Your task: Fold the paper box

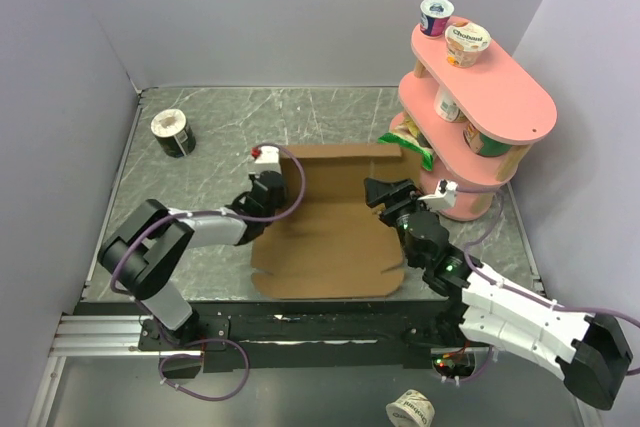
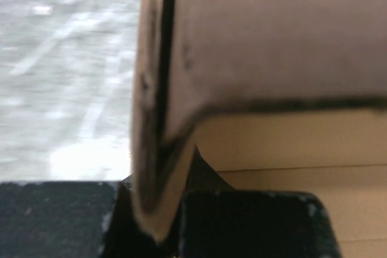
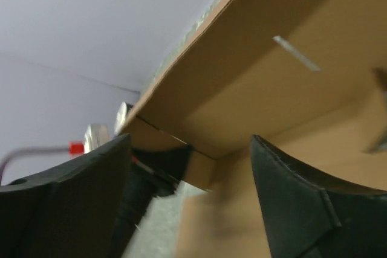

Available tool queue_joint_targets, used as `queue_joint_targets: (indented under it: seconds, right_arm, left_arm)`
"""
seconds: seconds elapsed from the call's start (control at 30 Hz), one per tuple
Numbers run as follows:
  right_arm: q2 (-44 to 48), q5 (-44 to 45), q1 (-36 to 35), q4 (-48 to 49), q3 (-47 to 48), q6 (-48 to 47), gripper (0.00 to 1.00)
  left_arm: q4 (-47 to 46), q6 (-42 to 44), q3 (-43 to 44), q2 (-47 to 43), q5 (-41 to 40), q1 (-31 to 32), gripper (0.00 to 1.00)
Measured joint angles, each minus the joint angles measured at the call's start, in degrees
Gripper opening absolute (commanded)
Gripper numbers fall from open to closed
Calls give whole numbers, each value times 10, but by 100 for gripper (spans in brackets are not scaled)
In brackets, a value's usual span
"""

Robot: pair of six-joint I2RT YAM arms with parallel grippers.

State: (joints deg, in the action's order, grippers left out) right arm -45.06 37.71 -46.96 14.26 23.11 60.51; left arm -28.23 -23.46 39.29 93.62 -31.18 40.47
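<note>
At the middle of the top view, the paper box (image 1: 325, 237) is lying on the tabletop (image 1: 220, 117) as a partly folded sheet. Its far wall is standing up along the upper edge, and its near panel is lying flat toward the arm bases. The left hand (image 1: 268, 187) is pinching the raised left side wall. In the left wrist view the cardboard edge is sitting clamped between the dark fingers (image 2: 254, 222).

The right hand (image 1: 385, 192) is hovering at the right side of the box with its fingers spread wide, gripping nothing. In the right wrist view the cardboard is showing beyond the gap, and whether a fingertip is touching it I cannot tell.

With nothing holding the right side, that wall is probably going to spring back toward flat, since corrugated board resists its score lines. If the left hand is pulling alone, it is likely dragging or twisting the whole sheet across the smooth tabletop rather than folding it. A hard pinch may also be creasing the wall off its score.

The right hand is working just beside the green bag (image 1: 408, 142) and the pink shelf (image 1: 500, 97). A wide swing there is risking a knock.
</note>
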Motion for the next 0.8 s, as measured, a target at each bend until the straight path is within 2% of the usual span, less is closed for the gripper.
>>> queue_joint_targets:
  seconds: [0.1,0.27,0.43,0.57,0.7,0.8]
  right_arm:
    - [33,-28,0,-1,1,-81,100]
    - [66,-94,27,-54,45,-204,100]
    - [16,-229,183,-133,162,-312,100]
    - [-33,-330,265,-159,204,-385,99]
    - [-57,-432,275,-201,212,-463,96]
    - [-67,-463,274,-255,264,-472,97]
  left_arm:
    - [50,-2,11,-15,4,-37,1]
    - [103,12,18,-50,38,-72,1]
    - [111,36,19,-80,101,-106,1]
    - [121,47,19,-89,151,-129,1]
    - [144,59,19,-89,183,-141,1]
    - [143,64,13,-93,191,-141,1]
